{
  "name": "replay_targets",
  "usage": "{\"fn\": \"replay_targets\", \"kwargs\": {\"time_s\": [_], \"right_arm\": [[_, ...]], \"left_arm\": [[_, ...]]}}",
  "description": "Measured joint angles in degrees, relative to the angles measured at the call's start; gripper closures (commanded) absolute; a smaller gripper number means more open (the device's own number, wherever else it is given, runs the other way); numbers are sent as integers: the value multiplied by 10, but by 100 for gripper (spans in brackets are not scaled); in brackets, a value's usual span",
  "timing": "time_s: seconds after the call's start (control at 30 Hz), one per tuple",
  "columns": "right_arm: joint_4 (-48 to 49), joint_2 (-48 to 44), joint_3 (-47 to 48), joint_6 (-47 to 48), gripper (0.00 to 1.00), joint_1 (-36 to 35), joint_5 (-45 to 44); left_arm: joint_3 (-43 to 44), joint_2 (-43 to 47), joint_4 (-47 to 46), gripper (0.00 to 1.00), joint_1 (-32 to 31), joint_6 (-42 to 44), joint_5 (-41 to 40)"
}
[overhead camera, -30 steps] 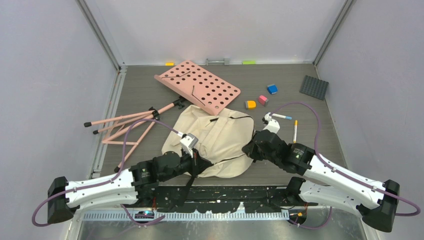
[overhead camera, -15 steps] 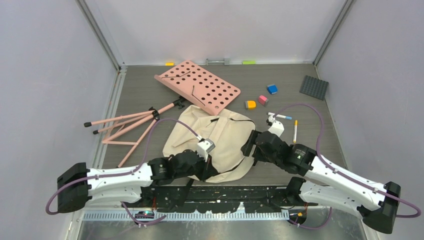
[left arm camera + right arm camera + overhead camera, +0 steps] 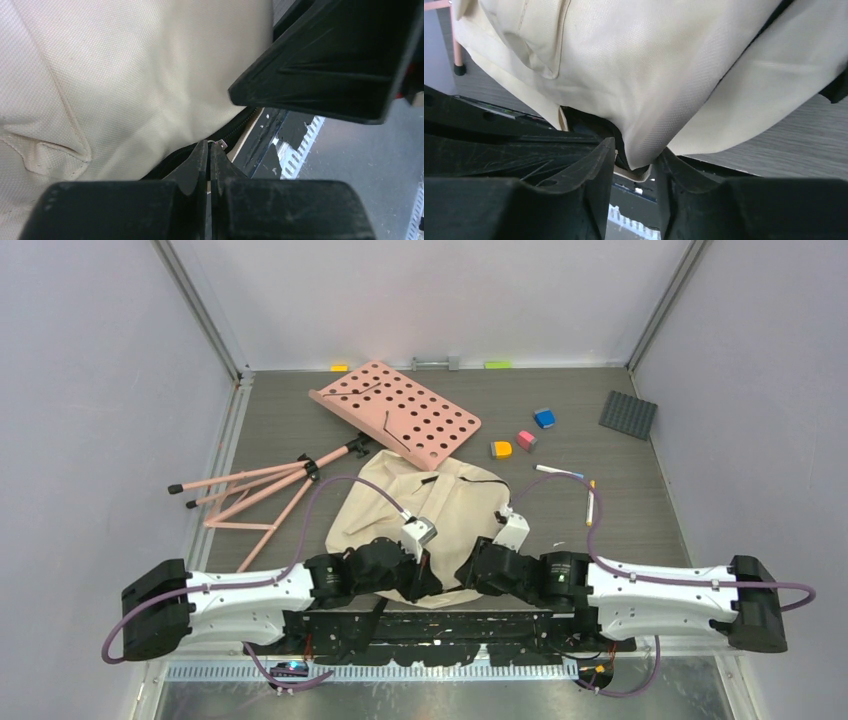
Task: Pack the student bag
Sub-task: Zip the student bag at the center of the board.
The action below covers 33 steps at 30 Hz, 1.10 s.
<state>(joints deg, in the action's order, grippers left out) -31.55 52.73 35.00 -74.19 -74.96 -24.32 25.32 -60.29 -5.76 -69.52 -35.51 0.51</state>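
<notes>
Backpack of cream fabric lies crumpled at the near edge; your left gripper is pinched together at its black zipper, and your right gripper stands apart astride a fold.

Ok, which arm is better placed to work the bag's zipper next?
Left, probably: the left gripper is shut at the student bag's black zipper; the right gripper only straddles a fabric fold.

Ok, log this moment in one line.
left end effector: shut at zipper | right end effector: open around student bag fold
</notes>
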Motion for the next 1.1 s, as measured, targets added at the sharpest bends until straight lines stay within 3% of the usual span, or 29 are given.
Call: {"fn": "replay_targets", "kwargs": {"time_s": [0.07,0.17,0.4,0.67,1.1], "right_arm": [[14,23,0,-11,84,-7,-7],[24,46,0,-21,98,-8,-16],[-3,29,2,-29,99,-12,-42],[-73,-64,4,-47,99,-14,-76],[-153,-125,14,-66,99,-14,-110]], "left_arm": [[0,3,0,100,0,0,0],[0,15,1,100,0,0,-4],[0,63,42,100,2,6,-50],[-8,146,84,100,26,16,-78],[-22,165,116,100,77,15,-62]]}}
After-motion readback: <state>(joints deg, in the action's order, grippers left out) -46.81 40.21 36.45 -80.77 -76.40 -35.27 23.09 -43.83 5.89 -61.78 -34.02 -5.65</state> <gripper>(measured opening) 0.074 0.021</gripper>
